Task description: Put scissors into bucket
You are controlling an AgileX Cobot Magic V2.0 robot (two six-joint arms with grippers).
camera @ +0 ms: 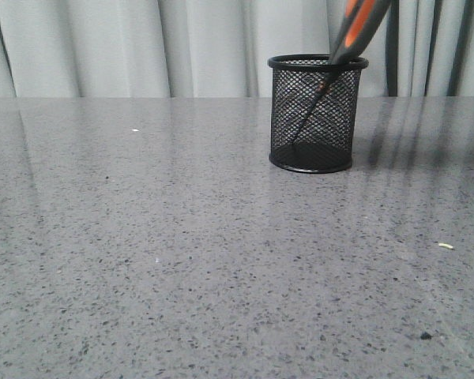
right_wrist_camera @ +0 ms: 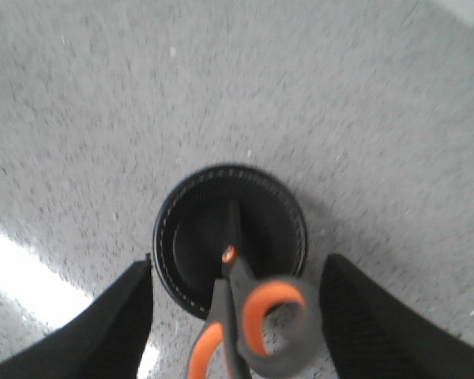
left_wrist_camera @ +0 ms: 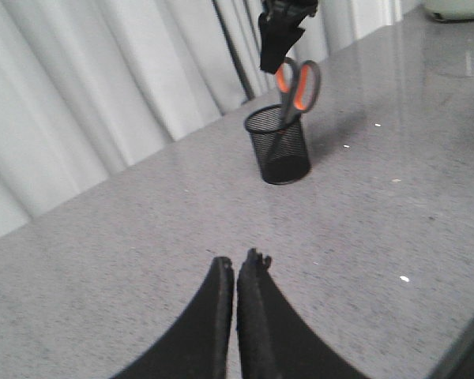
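The black wire-mesh bucket [camera: 316, 118] stands upright on the grey speckled table, right of centre at the back. The scissors [camera: 355, 28] stand in it blades down. They lean right, with the grey and orange handles sticking out above the rim. In the right wrist view the bucket [right_wrist_camera: 182, 237] is seen from above, with the scissors [right_wrist_camera: 257, 324] rising out of it. My right gripper [right_wrist_camera: 238, 264] is open just above, one finger on each side of the handles with gaps between. It also shows in the left wrist view [left_wrist_camera: 278, 39] over the bucket [left_wrist_camera: 280, 154]. My left gripper [left_wrist_camera: 241, 262] is shut and empty, low over the table.
Pale curtains [camera: 142, 47] hang behind the table. Small crumbs [camera: 446, 246] lie on the surface. A pale green object [left_wrist_camera: 458, 8] stands at the far table end in the left wrist view.
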